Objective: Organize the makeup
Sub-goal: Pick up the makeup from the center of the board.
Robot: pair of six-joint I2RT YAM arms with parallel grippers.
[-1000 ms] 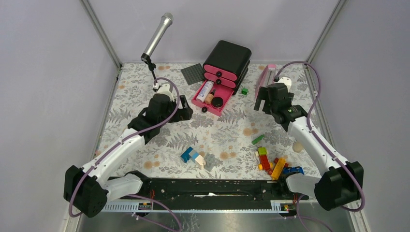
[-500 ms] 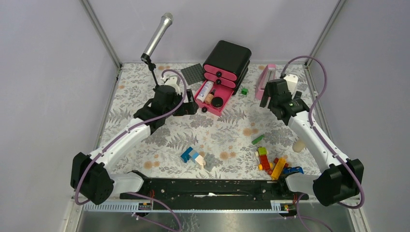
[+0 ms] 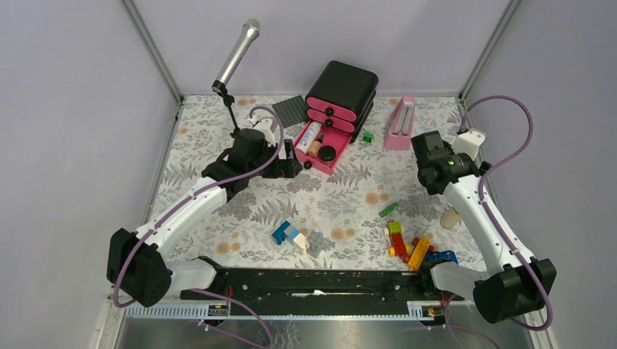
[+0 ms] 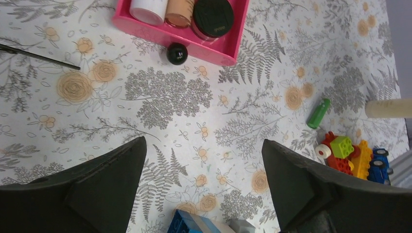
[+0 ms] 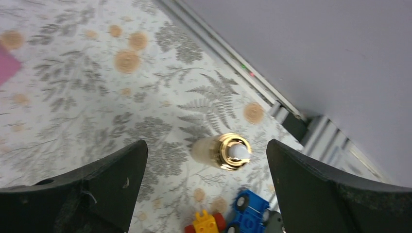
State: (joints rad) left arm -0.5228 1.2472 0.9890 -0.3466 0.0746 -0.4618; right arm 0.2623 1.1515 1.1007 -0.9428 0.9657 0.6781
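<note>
Left arm (image 3: 185,211) stretches forward and inward from its base, with the wrist well above the table (image 3: 342,211). Left gripper (image 3: 289,166) has its jaws spread wide with nothing in them. The open pink drawer (image 4: 216,51) sits just ahead of its tips, a bit left of centre and not touched. The drawer holds the tube (image 4: 145,7), bottle (image 4: 180,9) and compact (image 4: 213,17) side by side. The drawer knob (image 4: 177,53) faces the gripper. Blue bricks (image 4: 194,225) lie under the gripper, back toward its base. A green piece (image 4: 318,113) lies off to its right.

Right arm (image 3: 480,218) runs up the right side of the table, with the wrist bent inward. Right gripper (image 3: 429,149) has its jaws fully apart and is empty. In the wrist view the lipstick (image 5: 223,151) stands upright on the table, centred between the two fingers and clear of both. From the top it stands just beside the forearm, on the base side of the gripper. The brick pile (image 3: 411,243) is near the lipstick. The metronome (image 3: 401,122) stands just left of the right gripper.
</note>
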